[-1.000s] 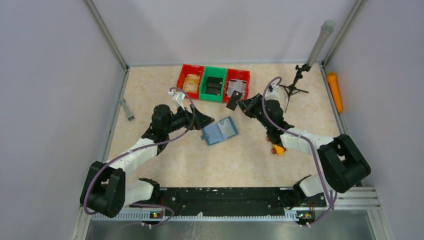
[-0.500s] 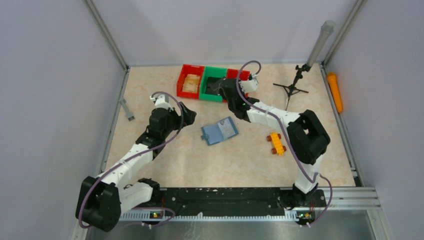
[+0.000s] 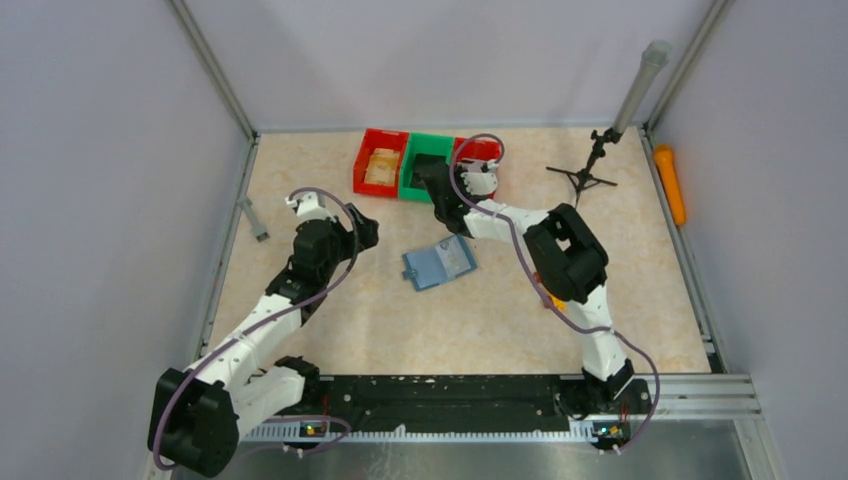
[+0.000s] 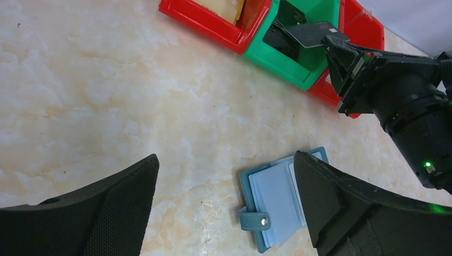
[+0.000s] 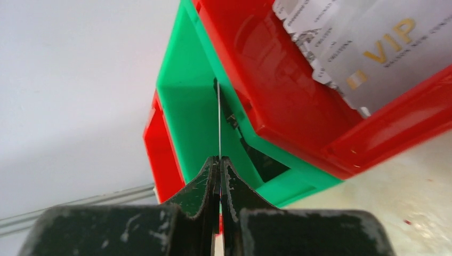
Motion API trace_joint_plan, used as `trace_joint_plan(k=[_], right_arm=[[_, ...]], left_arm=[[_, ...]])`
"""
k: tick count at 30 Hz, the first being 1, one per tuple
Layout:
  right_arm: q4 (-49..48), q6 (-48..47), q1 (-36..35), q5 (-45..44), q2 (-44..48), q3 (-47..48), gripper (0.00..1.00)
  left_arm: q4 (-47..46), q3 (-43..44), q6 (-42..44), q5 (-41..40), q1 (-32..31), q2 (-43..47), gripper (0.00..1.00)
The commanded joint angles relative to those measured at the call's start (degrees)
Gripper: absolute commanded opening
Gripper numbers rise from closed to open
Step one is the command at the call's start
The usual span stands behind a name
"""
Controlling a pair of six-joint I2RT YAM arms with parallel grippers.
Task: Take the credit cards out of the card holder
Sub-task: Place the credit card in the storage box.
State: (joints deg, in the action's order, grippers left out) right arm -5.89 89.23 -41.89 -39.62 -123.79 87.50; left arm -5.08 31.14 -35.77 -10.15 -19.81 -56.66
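Note:
The teal card holder (image 3: 438,263) lies open on the table, its pale blue slots up, and shows again in the left wrist view (image 4: 277,197). A dark grey credit card (image 4: 312,34) is pinched in my right gripper (image 3: 432,178), which is shut on it above the green bin (image 3: 410,165). In the right wrist view the card (image 5: 218,117) is edge-on, sticking out past my right gripper (image 5: 219,160). Other dark cards (image 4: 282,42) lie inside the green bin. My left gripper (image 3: 365,228) is open and empty, to the left of the holder and apart from it (image 4: 226,157).
Red bins flank the green one: the left (image 3: 367,165) holds pale items, the right (image 5: 298,106) silver VIP cards (image 5: 373,48). A small tripod (image 3: 585,175) and an orange cylinder (image 3: 670,185) stand at the back right. An orange toy block (image 3: 553,299) peeks from behind the right arm.
My right arm has swung left with the card, from the right red bin to above the green bin. My left arm has drawn back to the left, away from the card holder.

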Motion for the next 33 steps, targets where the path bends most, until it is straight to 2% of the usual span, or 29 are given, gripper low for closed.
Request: trace_joint_plan(k=[1, 14, 33], right_arm=[[-3.17, 3.16, -0.56, -3.84, -2.30, 6.33, 0.00], [2.28, 5.91, -0.21, -6.63, -10.22, 20.09, 0.00], [-5.36, 3.76, 1.20, -9.71, -14.73, 20.95, 0.00]], left_arm=[[-0.20, 0.19, 0.52, -0.19, 0.36, -0.82, 0.99], [0.42, 0.42, 0.80, -0.41, 0.57, -0.47, 0.99], [0.87, 0.73, 1.23, 0.66, 0.74, -0.38, 0.99]])
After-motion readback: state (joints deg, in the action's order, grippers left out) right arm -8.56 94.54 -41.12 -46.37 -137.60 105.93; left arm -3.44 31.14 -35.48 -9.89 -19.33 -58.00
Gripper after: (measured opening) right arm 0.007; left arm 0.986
